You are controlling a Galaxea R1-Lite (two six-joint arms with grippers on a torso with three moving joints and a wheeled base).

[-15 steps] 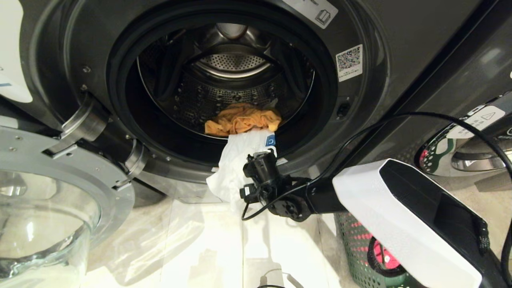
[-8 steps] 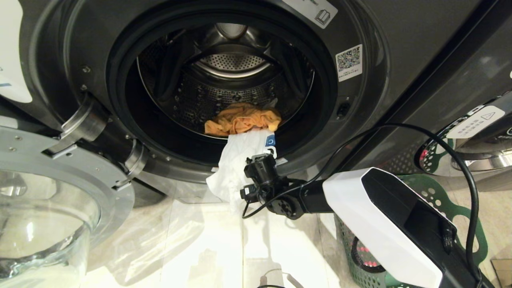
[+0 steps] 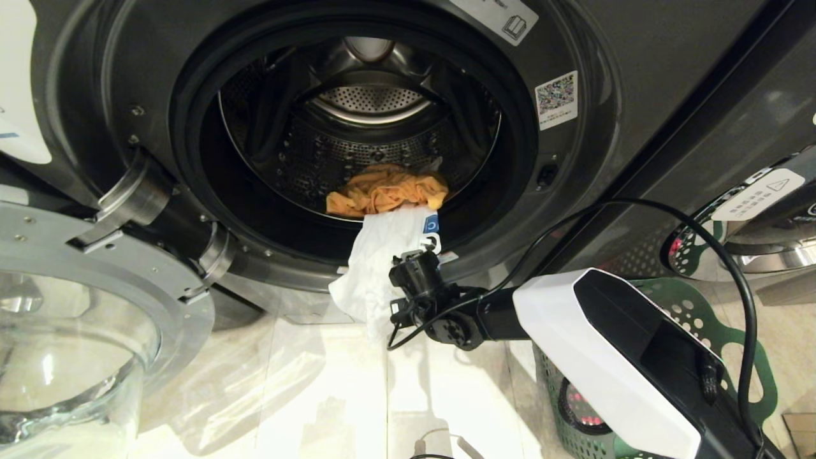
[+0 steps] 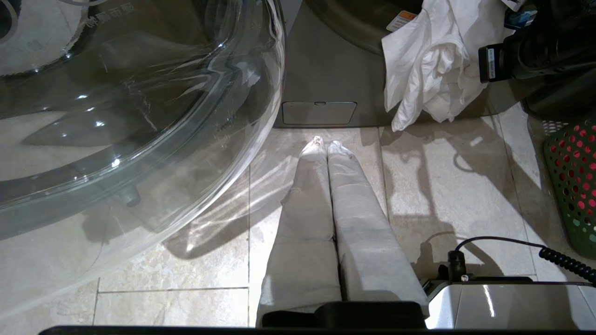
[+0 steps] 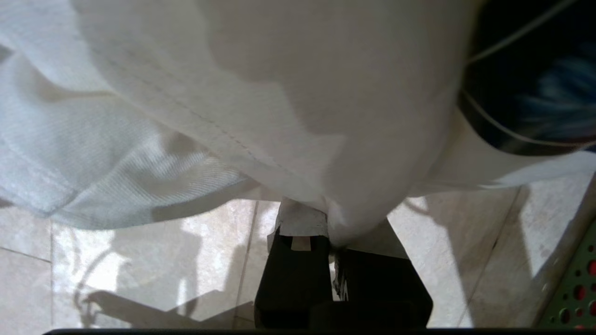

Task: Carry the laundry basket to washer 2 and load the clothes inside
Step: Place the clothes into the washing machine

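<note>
**White garment pinched at the washer's lip**

Only the right wrist view shows the grip: the right gripper point(image 5: 331, 232) has its fingers pressed together on a fold of the white garment point(image 5: 260, 93), whose cloth hides the fingertips. In the head view that gripper's fingers are hidden behind its wrist.

The left wrist view alone shows the left gripper point(image 4: 324, 145), its two padded fingers closed on nothing, hanging over the floor tiles point(image 4: 447, 186) before the washer's base.

Two garments are at washer 2 point(image 3: 586, 38): the yellow-orange garment point(image 3: 386, 190) in the drum and the white one draped over the door seal. The glass door point(image 3: 70, 331) stands open at left. One laundry basket point(image 3: 695, 312) sits at right, partly covered by the right arm, red-pink showing through its holes.
</note>
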